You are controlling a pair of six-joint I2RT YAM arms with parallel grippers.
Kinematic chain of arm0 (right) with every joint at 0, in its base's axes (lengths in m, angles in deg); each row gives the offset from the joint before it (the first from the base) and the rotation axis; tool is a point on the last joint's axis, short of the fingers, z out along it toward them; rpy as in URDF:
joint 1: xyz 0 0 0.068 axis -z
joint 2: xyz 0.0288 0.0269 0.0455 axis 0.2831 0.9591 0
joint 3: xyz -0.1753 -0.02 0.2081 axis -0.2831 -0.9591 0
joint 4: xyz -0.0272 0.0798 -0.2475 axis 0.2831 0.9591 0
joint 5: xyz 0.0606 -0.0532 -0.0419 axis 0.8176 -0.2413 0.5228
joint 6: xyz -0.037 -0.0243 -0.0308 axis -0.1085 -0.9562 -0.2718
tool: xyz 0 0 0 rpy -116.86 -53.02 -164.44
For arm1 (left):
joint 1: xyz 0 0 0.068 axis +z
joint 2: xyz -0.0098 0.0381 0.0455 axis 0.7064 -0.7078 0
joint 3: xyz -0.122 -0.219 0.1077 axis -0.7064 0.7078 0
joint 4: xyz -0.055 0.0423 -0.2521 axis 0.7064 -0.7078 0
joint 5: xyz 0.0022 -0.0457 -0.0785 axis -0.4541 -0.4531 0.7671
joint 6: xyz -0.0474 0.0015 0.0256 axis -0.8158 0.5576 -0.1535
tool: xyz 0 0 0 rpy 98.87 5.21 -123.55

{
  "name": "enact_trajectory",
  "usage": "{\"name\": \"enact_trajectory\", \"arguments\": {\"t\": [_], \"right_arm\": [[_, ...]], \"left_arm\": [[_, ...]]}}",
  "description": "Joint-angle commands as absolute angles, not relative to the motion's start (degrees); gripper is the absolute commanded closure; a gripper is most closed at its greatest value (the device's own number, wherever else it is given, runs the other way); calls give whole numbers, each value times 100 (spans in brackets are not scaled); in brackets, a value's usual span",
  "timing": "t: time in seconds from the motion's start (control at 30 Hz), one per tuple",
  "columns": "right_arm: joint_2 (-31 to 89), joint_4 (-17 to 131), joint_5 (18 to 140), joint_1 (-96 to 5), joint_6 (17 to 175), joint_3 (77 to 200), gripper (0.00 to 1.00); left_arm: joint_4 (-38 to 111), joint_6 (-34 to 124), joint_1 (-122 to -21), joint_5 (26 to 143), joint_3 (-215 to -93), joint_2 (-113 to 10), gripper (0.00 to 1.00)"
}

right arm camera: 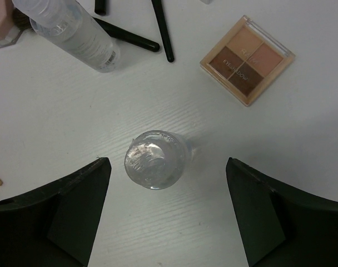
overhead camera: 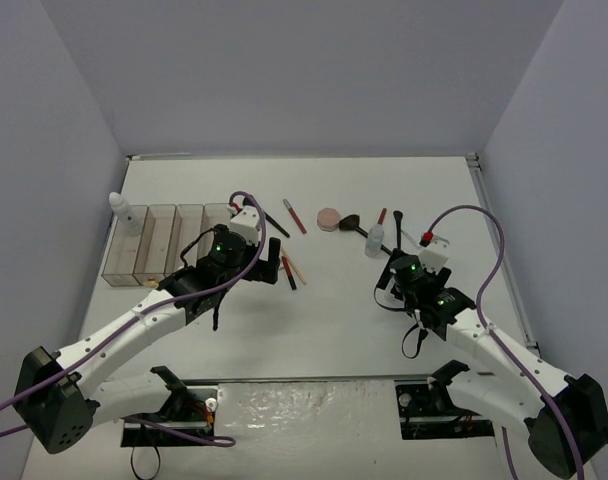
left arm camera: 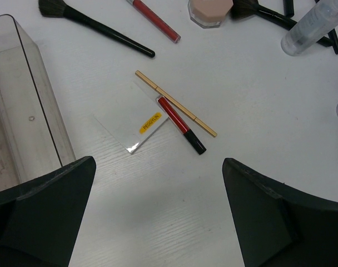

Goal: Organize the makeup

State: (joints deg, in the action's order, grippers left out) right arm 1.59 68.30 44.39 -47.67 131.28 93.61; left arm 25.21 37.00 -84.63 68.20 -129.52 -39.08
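Clear bottle (right arm camera: 155, 159) upright inside open right hand (right arm camera: 167, 166), untouched; left hand (left arm camera: 158, 161) wide open, empty.

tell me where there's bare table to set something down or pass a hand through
Bare: the table's middle, between the red and tan pencils and the right arm; also the far strip behind the pink compact. Crowded: compact, brushes and standing bottle bunch together; the bins fill the left.
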Motion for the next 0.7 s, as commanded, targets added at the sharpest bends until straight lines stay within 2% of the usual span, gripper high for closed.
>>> {"name": "enact_trajectory", "arguments": {"t": [0.0,0.67], "right_arm": [[171,6219,4346,-4811,12998,9232,20],[600,4872,4792,-4921,12547,8616,28]], "left_arm": [[3015,3569,-8569,6754,-13334,-3895,3],[3080,3510,-8598,6763,-13273,-3886,3]]}}
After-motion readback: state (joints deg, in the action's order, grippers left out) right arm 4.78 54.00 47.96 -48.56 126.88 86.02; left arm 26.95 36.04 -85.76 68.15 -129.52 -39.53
